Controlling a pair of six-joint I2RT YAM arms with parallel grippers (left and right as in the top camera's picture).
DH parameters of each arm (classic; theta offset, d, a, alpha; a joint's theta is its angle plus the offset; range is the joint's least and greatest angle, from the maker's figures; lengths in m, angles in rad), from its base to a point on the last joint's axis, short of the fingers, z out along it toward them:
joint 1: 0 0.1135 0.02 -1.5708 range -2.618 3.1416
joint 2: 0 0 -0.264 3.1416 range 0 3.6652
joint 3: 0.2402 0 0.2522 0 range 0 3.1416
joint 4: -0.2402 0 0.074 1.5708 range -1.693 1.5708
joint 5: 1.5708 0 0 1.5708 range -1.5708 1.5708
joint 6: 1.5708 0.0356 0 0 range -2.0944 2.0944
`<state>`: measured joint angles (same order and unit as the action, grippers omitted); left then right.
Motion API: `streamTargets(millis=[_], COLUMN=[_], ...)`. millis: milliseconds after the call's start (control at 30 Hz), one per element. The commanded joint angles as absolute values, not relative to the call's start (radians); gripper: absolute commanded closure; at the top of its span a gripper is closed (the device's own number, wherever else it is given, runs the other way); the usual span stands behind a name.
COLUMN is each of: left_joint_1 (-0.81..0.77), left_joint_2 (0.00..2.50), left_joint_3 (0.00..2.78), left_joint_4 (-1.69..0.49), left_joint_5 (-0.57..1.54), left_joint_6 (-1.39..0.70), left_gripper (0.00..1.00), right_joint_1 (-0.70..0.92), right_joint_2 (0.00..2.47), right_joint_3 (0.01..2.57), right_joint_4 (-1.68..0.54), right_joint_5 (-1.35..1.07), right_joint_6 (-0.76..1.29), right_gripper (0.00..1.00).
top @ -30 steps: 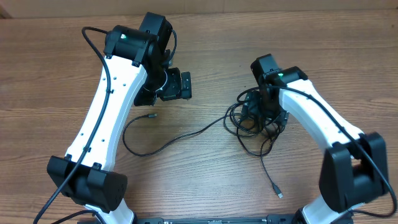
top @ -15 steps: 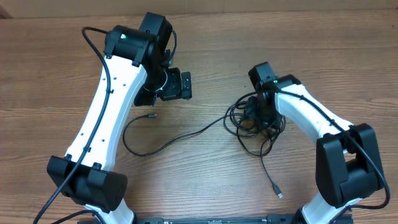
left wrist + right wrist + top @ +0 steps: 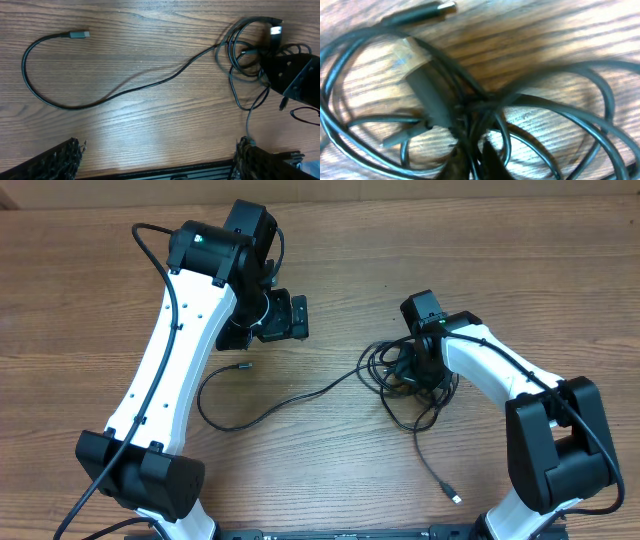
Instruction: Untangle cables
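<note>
Cables point(image 3: 405, 375): black tangle lying on the wooden surface point(image 3: 320, 470), right of centre. One strand trails left to a free plug point(image 3: 241, 366), and another runs toward the near edge. Right fingers point(image 3: 492, 167) clenched on strands within the tangle, though that view is blurred. Left fingers point(image 3: 62, 160) released, spread wide apart above the trailing strand.

No legible text, labels, brands or numbers on any surface in any view. Arms, cables and table carry no readable markings; right wrist view blurred.
</note>
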<state>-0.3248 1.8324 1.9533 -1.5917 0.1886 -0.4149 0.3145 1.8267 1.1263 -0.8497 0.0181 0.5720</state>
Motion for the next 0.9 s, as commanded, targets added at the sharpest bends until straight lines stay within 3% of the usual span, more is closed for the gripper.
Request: streamTargets(millis=[0, 533, 867], left_joint_1=[-0.321, -0.321, -0.321], left_joint_2=[1.808, 1.808, 1.808], left_joint_3=[1.974, 1.974, 1.974], left_joint_4=[-1.591, -1.591, -1.591], left_joint_5=[0.200, 0.200, 0.200], left_joint_6=[-0.400, -0.400, -0.400], left_gripper=[0.01, 0.00, 0.00], right_joint_1=[0.312, 0.312, 0.269], right_joint_2=[1.824, 1.723, 1.691], right_joint_3=[1.168, 1.956, 2.015], right_joint_4=[-0.875, -1.413, -1.473], right_joint_5=[0.017, 0.286, 0.402], right_joint_6=[0.574, 0.515, 0.548], right_gripper=[0.96, 0.96, 0.96])
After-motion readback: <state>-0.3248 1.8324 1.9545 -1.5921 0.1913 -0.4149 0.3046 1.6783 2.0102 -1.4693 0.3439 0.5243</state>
